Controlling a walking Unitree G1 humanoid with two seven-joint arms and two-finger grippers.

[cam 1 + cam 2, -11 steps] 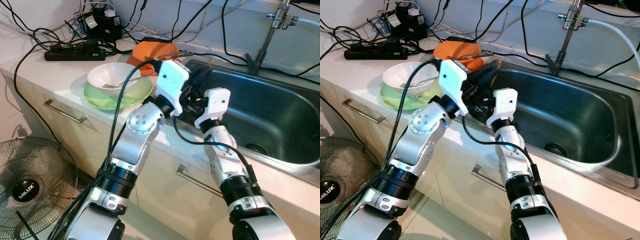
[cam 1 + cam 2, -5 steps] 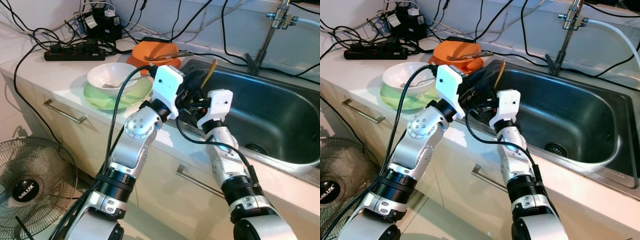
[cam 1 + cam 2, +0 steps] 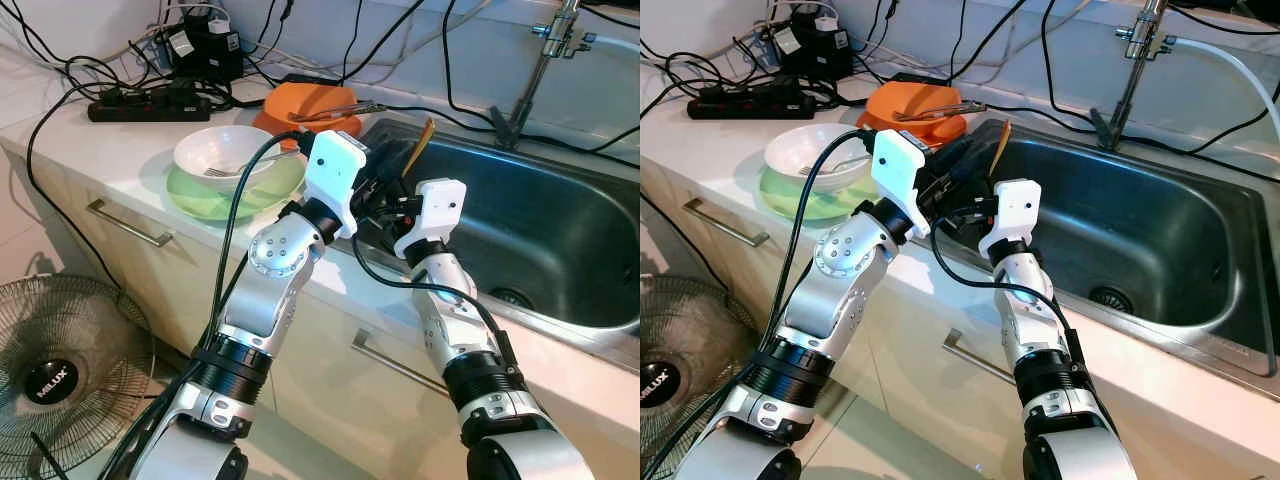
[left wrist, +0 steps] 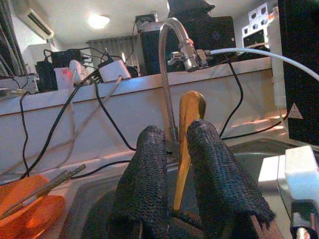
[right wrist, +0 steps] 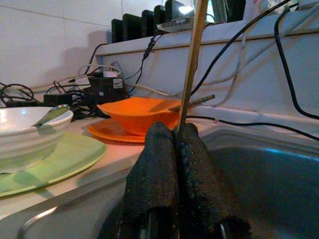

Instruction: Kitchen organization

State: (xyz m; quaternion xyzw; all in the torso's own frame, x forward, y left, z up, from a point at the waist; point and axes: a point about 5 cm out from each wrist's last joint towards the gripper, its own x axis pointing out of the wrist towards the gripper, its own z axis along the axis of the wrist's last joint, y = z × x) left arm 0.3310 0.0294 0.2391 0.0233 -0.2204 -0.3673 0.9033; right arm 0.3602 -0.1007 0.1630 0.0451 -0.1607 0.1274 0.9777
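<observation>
Sink (image 3: 560,250) at 3 o'clock, stacked dishes at 11.
Both arms at sink's near-left rim.
Left gripper (image 4: 175,149): fingers around wooden spoon (image 4: 188,124), narrow gap each side, so loose hold.
Right gripper (image 5: 178,144): fingers together, clamped on handle.
Vs 1 s ago: spoon lifted upright, now visible; since 0.5 s barely moved.
Prob. mid hand-over, placement pending.
Orange bowl (image 3: 310,103) w/ chopsticks (image 3: 335,111) at 12.

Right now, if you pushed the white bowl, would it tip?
The white bowl looks wide and low, so it probably would not tip. It sits on a smooth green plate, so it might slide. The fork in it would likely rattle.
</observation>
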